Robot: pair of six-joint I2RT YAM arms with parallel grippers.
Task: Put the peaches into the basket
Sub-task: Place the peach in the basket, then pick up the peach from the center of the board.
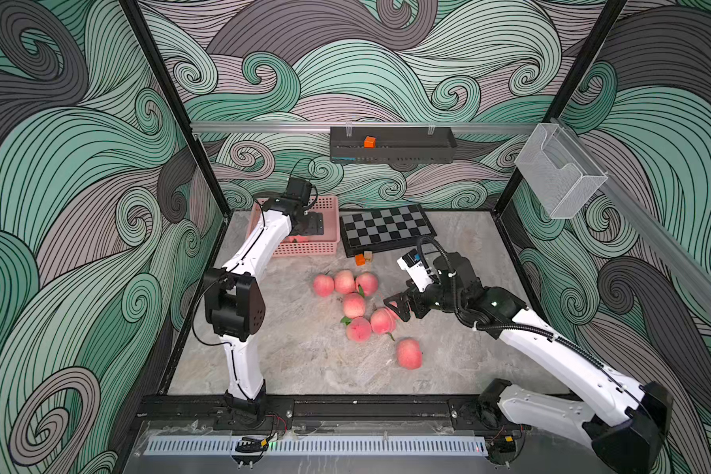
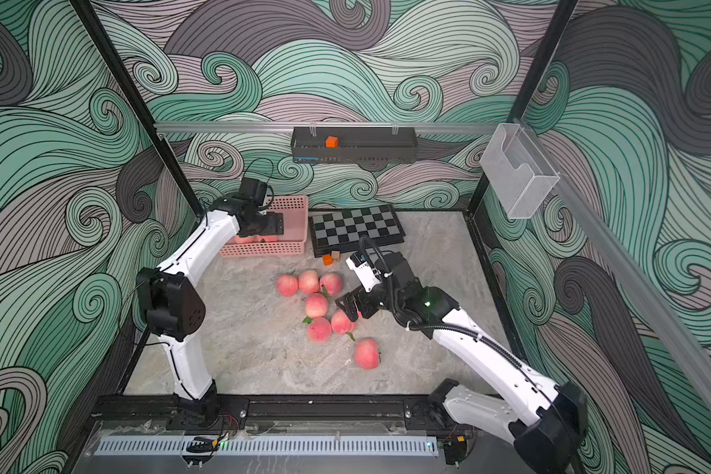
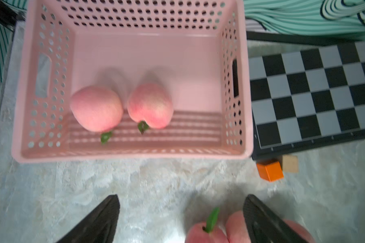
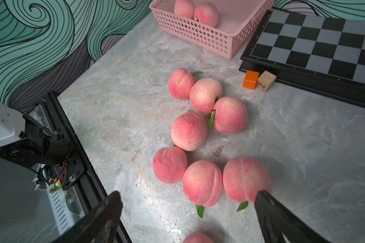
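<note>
Two peaches lie side by side in the basket, close to its near wall. The basket sits at the far left corner of the table. I count eight more loose peaches bunched around the table's middle. Most of them touch a neighbour, and one lone peach lies toward the near edge.

My left fingers hang at the basket, spread wide with nothing between them, so I read that arm as free. My right fingers are also spread wide and empty, poised high over the right side of the bunch. One tip is well above a rosy peach that touches its neighbour.

I judge the step in hand to be the next pick, on the right side. It calls for lowering the fingers around that one fruit without nudging the neighbour, since round fruit will roll. Then I close gently, lift, and carry it to the far left corner once the left arm is out of the way.
</note>
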